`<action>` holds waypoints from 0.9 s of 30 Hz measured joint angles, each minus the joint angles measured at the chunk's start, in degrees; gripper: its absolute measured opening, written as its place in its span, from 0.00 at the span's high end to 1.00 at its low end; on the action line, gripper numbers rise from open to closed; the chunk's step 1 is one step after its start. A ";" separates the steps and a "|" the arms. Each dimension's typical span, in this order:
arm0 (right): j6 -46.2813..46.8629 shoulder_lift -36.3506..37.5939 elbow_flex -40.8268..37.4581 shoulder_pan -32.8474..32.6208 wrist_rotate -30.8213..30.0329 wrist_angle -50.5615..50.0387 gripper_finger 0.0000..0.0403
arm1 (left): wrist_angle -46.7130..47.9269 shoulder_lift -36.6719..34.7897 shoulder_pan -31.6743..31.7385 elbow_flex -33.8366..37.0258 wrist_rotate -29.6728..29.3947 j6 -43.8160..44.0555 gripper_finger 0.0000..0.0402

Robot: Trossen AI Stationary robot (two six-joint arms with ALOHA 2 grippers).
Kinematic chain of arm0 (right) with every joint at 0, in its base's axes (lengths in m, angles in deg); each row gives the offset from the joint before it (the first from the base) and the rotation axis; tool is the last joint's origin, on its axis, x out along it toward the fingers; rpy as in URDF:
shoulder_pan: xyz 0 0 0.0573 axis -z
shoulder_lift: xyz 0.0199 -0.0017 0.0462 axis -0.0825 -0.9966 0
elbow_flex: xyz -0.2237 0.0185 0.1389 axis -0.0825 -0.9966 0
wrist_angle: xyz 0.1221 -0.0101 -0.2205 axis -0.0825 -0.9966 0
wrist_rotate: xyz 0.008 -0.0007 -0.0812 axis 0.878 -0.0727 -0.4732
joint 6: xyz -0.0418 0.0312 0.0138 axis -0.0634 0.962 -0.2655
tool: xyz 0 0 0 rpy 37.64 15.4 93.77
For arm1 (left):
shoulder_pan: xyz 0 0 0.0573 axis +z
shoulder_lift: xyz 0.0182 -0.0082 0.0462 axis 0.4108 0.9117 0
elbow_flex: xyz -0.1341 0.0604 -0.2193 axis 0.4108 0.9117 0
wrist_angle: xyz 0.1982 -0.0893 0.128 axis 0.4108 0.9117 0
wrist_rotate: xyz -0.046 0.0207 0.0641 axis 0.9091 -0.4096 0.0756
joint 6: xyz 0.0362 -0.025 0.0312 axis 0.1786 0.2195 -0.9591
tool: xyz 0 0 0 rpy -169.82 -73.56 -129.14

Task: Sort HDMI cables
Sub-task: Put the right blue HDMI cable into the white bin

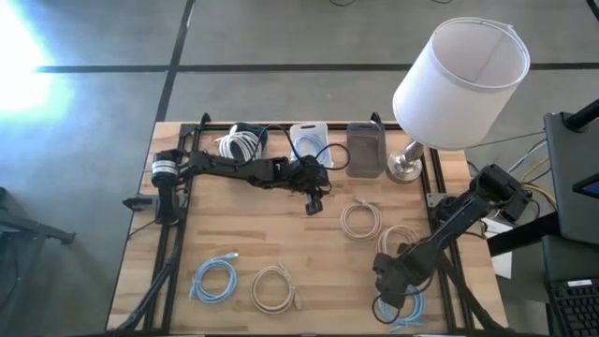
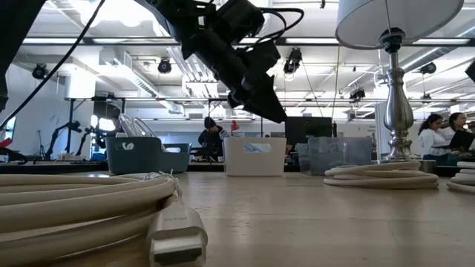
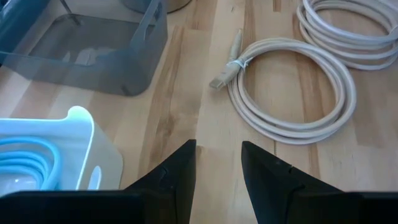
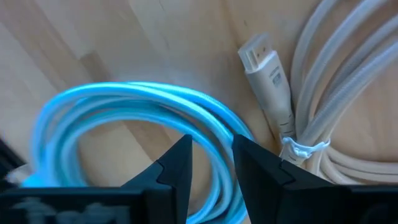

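Several coiled cables lie on the table: a beige coil point(image 1: 360, 220), another beige coil point(image 1: 398, 241), a light blue coil point(image 1: 213, 279), a beige coil point(image 1: 273, 288), and a light blue coil point(image 1: 404, 307) near the table's near right corner. My right gripper point(image 1: 391, 281) is down on that last coil point(image 4: 93, 106) and still part open. My left gripper point(image 1: 315, 204) is open. It hangs above bare wood in front of the white bin point(image 1: 309, 145), which holds a blue cable. White cables lie in the dark bin point(image 1: 241, 142). My right gripper point(image 4: 211, 152) comes from above, pointing down, with its two fingers across the strands of the light blue coil point(image 4: 214, 134), on the side next to the beige coil's connector point(image 4: 267, 68). Some strands sit between the fingers. The coil lies flat on the table.
Three bins stand in a row at the far edge, the rightmost a clear grey one point(image 1: 365, 150). A lamp point(image 1: 459, 84) stands at the far right, with its base point(image 1: 407, 167) beside the grey bin. In the low view, a beige coil point(image 2: 89, 208) fills the foreground. People are in the room behind.
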 joint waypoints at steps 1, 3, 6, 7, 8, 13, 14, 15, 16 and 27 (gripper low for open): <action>-0.02 -0.59 0.00 -0.21 0.02 0.00 0.71 | -0.11 0.00 -0.02 0.00 -0.01 0.15 0.67; -0.34 -1.71 0.01 -0.68 0.04 0.05 0.71 | -0.09 0.00 -0.04 0.00 -0.02 0.55 0.67; -2.70 -3.07 0.19 -1.16 -0.10 0.02 0.71 | -0.07 0.00 -0.04 0.02 0.00 0.92 0.67; -3.35 -3.35 0.26 -1.23 -0.11 -0.02 0.71 | -0.14 0.00 -0.04 0.02 -0.02 1.10 0.67; -4.09 -3.77 0.24 -1.25 -0.10 -0.03 0.71 | -0.13 0.00 -0.04 0.02 0.00 1.21 0.67; -8.03 -4.41 0.18 -1.25 -0.10 -0.14 0.76 | -0.10 0.00 -0.07 0.02 -0.02 1.56 0.67; -8.84 -4.41 0.17 -1.25 -0.09 -0.13 0.78 | -0.08 0.00 -0.07 0.02 -0.02 1.56 0.67; -9.64 -4.41 0.17 -1.25 -0.08 -0.11 0.80 | -0.06 0.00 -0.07 0.02 0.00 1.56 0.67; -10.42 -4.41 0.15 -1.25 -0.08 -0.08 0.82 | -0.06 0.00 -0.07 0.02 0.00 1.56 0.67; -11.11 -1.75 0.03 -1.27 -0.49 2.16 0.96 | -0.06 0.00 -0.21 0.04 0.06 6.79 0.67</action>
